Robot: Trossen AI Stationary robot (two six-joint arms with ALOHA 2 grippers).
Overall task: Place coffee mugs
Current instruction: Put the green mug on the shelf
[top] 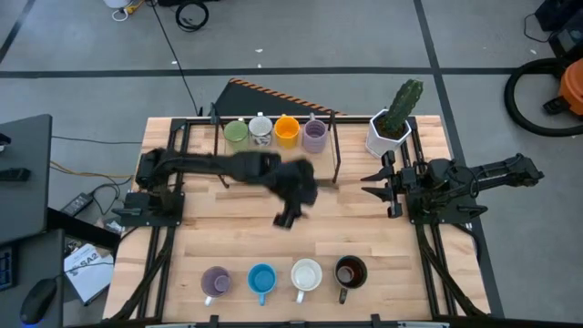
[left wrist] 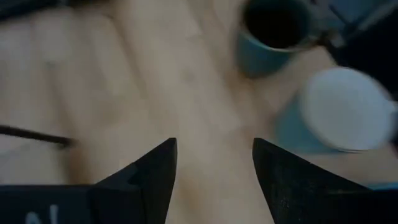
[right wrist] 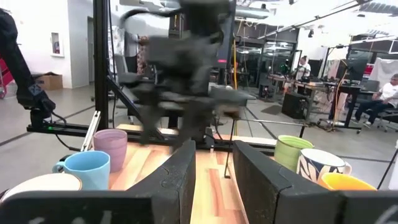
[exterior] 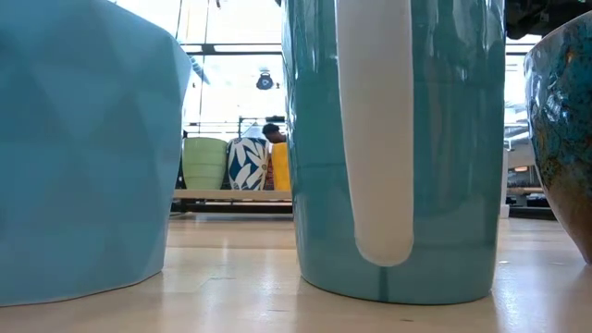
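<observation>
Four mugs stand in a row at the table's far edge: green (top: 236, 133), grey-white patterned (top: 260, 128), orange (top: 287, 130) and lilac (top: 314, 135). Four more stand along the near edge: lilac (top: 215, 281), blue (top: 261, 278), white (top: 306, 274) and dark brown-black (top: 350, 271). My left gripper (top: 287, 217) hovers over the middle of the table, open and empty (left wrist: 214, 146). Beyond its fingers its wrist view shows the dark mug (left wrist: 277, 31) and the white mug (left wrist: 345, 109). My right gripper (top: 373, 182) waits at the table's right side, open (right wrist: 214, 149).
A white faceted pot with a cactus (top: 387, 132) stands at the far right corner, next to the right arm. A thin black frame (top: 335, 150) borders the far row of mugs. Bare wood (top: 364, 232) lies between the two rows. People sit in the room beyond (right wrist: 385, 96).
</observation>
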